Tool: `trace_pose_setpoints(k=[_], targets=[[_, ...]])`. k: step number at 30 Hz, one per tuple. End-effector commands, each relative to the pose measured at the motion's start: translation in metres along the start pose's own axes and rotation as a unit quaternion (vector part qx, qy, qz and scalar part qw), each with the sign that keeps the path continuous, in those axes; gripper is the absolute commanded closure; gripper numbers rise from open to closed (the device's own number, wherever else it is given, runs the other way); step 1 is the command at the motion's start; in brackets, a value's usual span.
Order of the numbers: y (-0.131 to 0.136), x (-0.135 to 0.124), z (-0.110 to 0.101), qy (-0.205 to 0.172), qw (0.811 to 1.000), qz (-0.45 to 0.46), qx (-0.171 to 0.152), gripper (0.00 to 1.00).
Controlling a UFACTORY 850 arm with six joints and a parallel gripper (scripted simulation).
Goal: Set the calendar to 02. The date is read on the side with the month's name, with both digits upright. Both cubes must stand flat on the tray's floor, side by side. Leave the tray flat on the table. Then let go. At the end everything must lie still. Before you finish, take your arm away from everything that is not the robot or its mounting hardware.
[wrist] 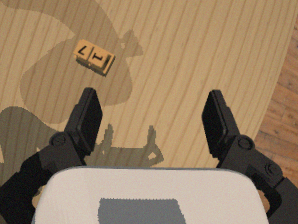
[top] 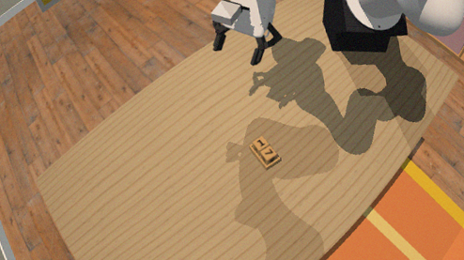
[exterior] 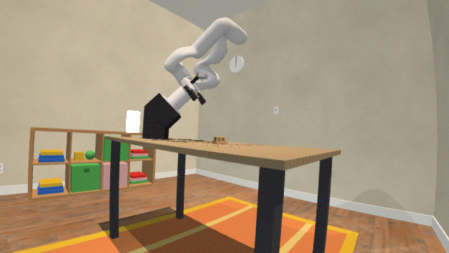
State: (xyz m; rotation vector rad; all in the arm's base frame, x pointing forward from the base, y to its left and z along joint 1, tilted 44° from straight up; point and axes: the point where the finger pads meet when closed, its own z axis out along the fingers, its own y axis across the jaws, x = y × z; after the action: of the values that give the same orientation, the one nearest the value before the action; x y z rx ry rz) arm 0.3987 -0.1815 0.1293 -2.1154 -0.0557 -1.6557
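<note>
Top view: black-fingered tool [top: 241, 49] hangs open and empty above the wooden counter's [top: 137, 214] far edge; small wooden calendar tray [top: 265, 152] mid-counter shows 1 and 7 on top, both cubes untouched.

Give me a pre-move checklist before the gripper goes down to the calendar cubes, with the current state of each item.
1. Gripper open with nothing between its fingers: ok.
2. Gripper clear of the calendar, high above the table and well short of the tray: ok.
3. Tray flat on the table: ok, in the top and exterior views.
4. Both cubes in the tray, side by side: ok; the top faces read 1 and what looks like 7.
5. Digits on the month-name side: cannot tell, that side is not readable in any view.
6. Calendar in the wrist view: ok, up and left of the fingers.
</note>
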Motion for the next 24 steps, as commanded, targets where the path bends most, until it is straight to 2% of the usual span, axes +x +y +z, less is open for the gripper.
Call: trace_pose_setpoints(k=[1,3,5,11,12,14,18,20,21,22,24], targets=[[-0.015,-0.001,0.024,-0.055,0.996,-0.061,0.029,0.00],[-0.015,-0.001,0.024,-0.055,0.996,-0.061,0.029,0.00],[-0.028,-0.002,0.039,-0.095,0.988,-0.113,0.054,0.00],[-0.045,-0.003,0.058,-0.144,0.968,-0.188,0.087,0.00],[-0.052,-0.003,0.065,-0.162,0.957,-0.217,0.099,0.00],[-0.057,-0.003,0.071,-0.175,0.949,-0.240,0.109,0.00],[-0.073,-0.001,0.086,-0.213,0.916,-0.312,0.137,0.00],[-0.073,-0.001,0.086,-0.213,0.916,-0.312,0.137,0.00],[-0.077,0.000,0.090,-0.223,0.904,-0.334,0.145,0.00],[-0.085,0.002,0.096,-0.238,0.885,-0.367,0.157,0.00],[-0.089,0.003,0.100,-0.247,0.873,-0.388,0.164,0.00]])
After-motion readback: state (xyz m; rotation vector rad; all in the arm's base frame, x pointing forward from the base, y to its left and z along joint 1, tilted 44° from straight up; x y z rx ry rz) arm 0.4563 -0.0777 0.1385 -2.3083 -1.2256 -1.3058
